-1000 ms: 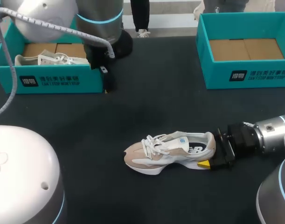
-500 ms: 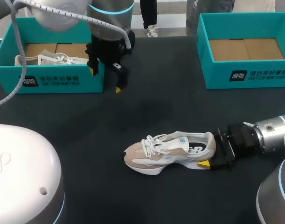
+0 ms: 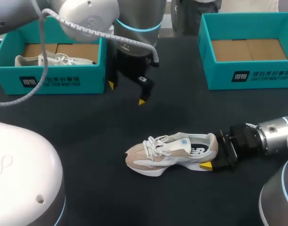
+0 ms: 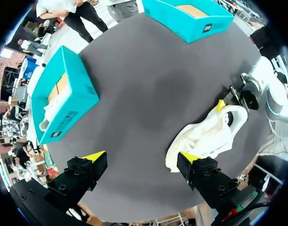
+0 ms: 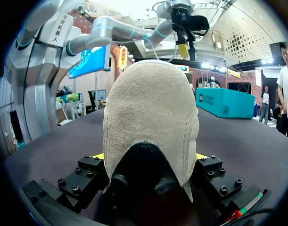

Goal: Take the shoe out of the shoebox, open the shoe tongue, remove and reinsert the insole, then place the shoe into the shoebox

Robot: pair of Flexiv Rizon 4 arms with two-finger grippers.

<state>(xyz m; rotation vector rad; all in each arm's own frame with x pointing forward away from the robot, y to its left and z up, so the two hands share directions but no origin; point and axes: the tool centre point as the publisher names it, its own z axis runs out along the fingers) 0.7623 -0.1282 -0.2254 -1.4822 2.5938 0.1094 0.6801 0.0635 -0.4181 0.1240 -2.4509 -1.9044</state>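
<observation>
Dark tabletop (image 3: pixel 181 103) all round. At the far left sits a teal shoebox (image 3: pixel 54 81) with a second shoe (image 3: pixel 49 60) lying in it, and at the far right an empty shoebox (image 3: pixel 250 77). The shoe (image 3: pixel 174 153) I'm working on is already out, in the near middle, toe to the left and heel to the right.

As I read it, opening the tongue (image 3: pixel 180 141) is up next. I reckon the trick is to hold the heel dead steady and bring my other arm down over the laces (image 3: pixel 155 142) from above. Catch only the tongue's top edge, then pull up and toward the toe. Pull sideways and the whole shoe will probably roll.

My right gripper (image 3: pixel 214 151) is clamped on the heel (image 5: pixel 151 122). Its far finger is mostly hidden from above, but in the wrist view the heel looks squeezed between both. My left gripper (image 3: pixel 126 93) hangs wide apart and empty over the table, beyond the shoe and just right of the left box.
</observation>
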